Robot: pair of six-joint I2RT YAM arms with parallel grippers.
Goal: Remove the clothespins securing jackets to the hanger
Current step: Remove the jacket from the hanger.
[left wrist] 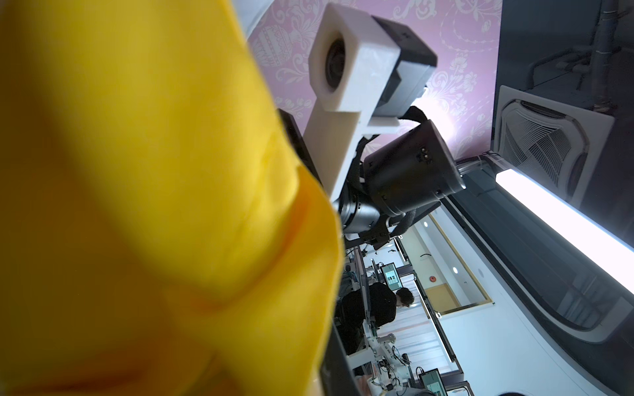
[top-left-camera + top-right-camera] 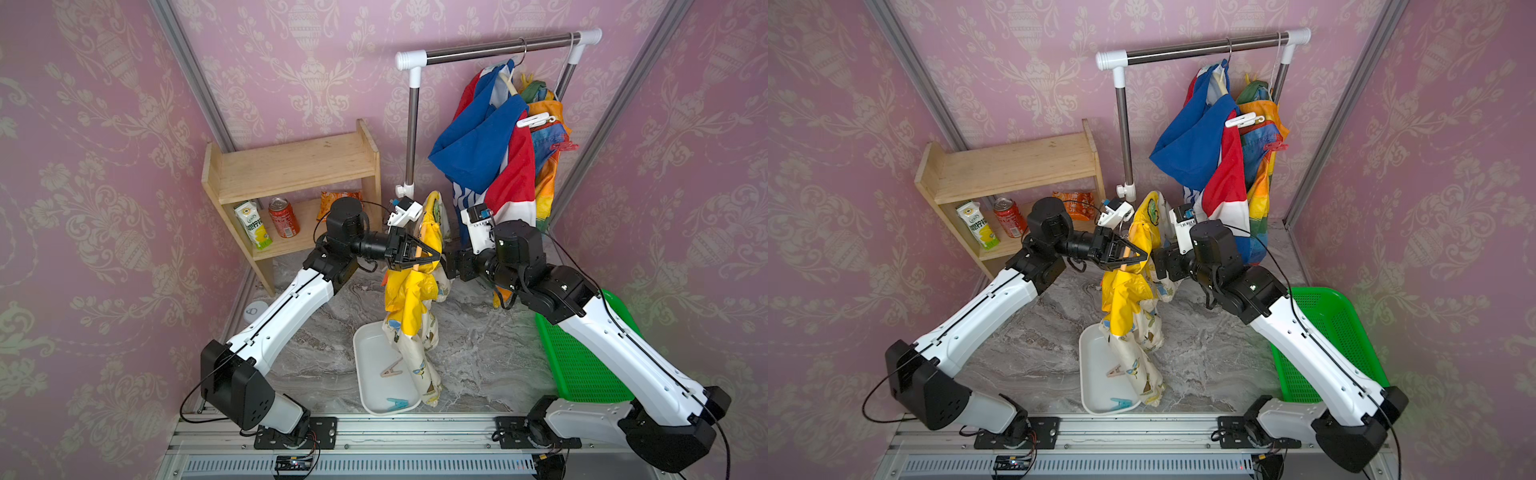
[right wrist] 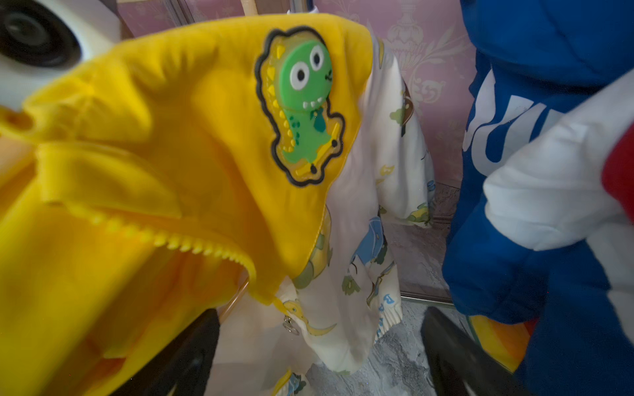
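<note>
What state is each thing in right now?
Left gripper: shut on hanger.
Right gripper: open, empty.
Yellow jacket: on hanger, off the rail.
Blue jacket: hanging on rail.
Rainbow jacket: hanging on rail.
White clothespin: clipped on.
Red clothespin: clipped on.
Beige clothespin: loose in tray.
Teal clothespin: loose in tray.

The yellow jacket (image 2: 409,299), with white dinosaur-print sleeves and a green dinosaur patch (image 3: 302,103) on the yellow cloth, hangs from a wooden hanger (image 2: 417,252) in the air over the bench's middle. Its zipper is partly open and its lower end dangles over a white tray (image 2: 370,353) at the front edge. In that tray lie a beige clothespin (image 2: 390,371) and a teal clothespin (image 2: 397,402), apart. On the rail (image 2: 498,48) at the back right corner hang the blue, red and white jacket (image 2: 478,145) and, behind it, the rainbow jacket (image 2: 548,166). A white clothespin (image 2: 534,120) is clipped at the blue jacket's shoulder and a red clothespin (image 2: 563,146) on the rainbow one.
</note>
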